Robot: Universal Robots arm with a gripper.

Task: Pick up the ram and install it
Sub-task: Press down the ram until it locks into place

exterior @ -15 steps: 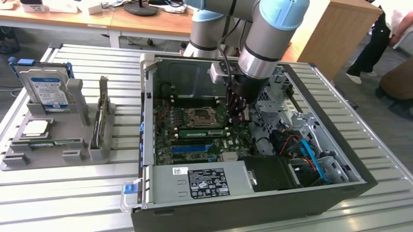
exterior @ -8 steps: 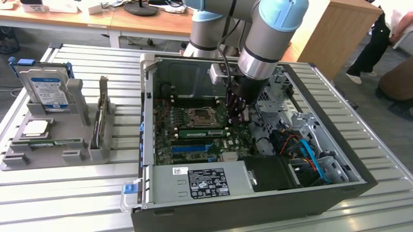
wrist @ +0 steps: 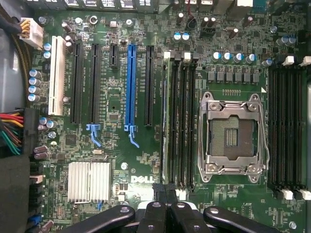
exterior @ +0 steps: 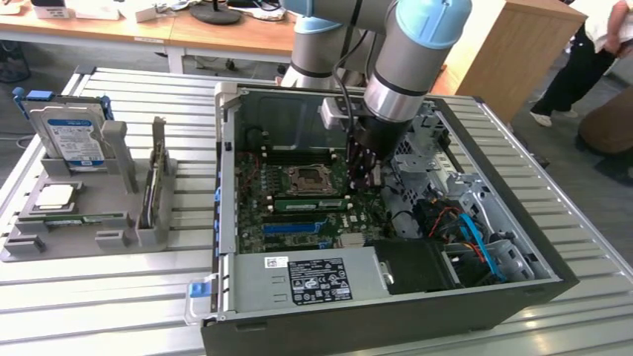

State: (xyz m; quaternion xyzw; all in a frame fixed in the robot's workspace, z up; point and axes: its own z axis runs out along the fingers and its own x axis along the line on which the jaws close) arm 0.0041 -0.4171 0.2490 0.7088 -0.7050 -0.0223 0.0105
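Black end effector point(exterior: 364, 180) fingers are pressed together, empty as far as we can see, hanging inside the open PC case point(exterior: 534, 245) right over the motherboard point(wrist: 121, 160). Green ram point(exterior: 310, 203) sits seated in a slot beside the CPU socket point(wrist: 232, 137).

You see a thick silver-grey tubular robot arm point(exterior: 396, 70) with pale blue rounded joint caps, a black cable running down it, and below its grey wrist a black gripper point(exterior: 364, 174) with glossy curved black finger links.
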